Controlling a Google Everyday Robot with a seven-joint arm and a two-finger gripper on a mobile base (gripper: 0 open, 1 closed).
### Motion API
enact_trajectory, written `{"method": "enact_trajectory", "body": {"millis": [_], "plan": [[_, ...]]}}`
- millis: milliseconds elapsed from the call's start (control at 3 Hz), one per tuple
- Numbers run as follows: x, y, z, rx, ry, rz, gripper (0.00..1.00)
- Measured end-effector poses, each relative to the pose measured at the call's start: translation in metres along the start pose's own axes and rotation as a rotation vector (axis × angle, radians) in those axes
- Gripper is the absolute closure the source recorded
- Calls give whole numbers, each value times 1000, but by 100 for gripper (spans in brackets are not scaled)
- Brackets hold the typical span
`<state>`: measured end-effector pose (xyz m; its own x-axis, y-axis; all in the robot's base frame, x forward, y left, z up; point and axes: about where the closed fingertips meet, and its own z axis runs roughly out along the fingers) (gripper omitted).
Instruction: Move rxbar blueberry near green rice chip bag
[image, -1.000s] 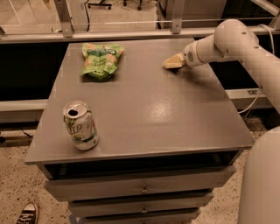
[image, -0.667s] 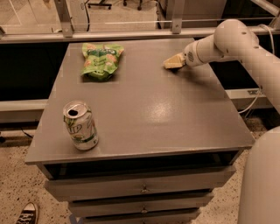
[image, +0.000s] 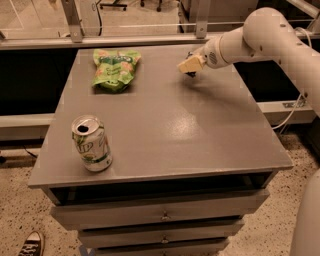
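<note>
The green rice chip bag lies flat at the table's far left, lime green with pale chip pictures. My gripper hovers just above the table's far right part, about a bag's width to the right of the bag, reaching in from the right on the white arm. Its cream fingers are together. A small dark sliver, the rxbar blueberry, shows at their underside; most of it is hidden by the gripper.
A green-and-white soda can stands upright near the front left corner of the grey table. Drawers sit below the top. A metal rail runs behind the table. A shoe shows on the floor at lower left.
My gripper has moved a little to the left, toward the green bag, carrying the dark bar. The bag and the can have not moved.
</note>
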<state>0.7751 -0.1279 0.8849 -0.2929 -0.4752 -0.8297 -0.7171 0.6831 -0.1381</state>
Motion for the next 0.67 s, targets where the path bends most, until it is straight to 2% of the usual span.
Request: {"method": "enact_trajectory", "body": {"millis": [333,667], "plan": [[0,0,0,0,0,0,100],[-11,18,16,-35,-32,-12,100]]}}
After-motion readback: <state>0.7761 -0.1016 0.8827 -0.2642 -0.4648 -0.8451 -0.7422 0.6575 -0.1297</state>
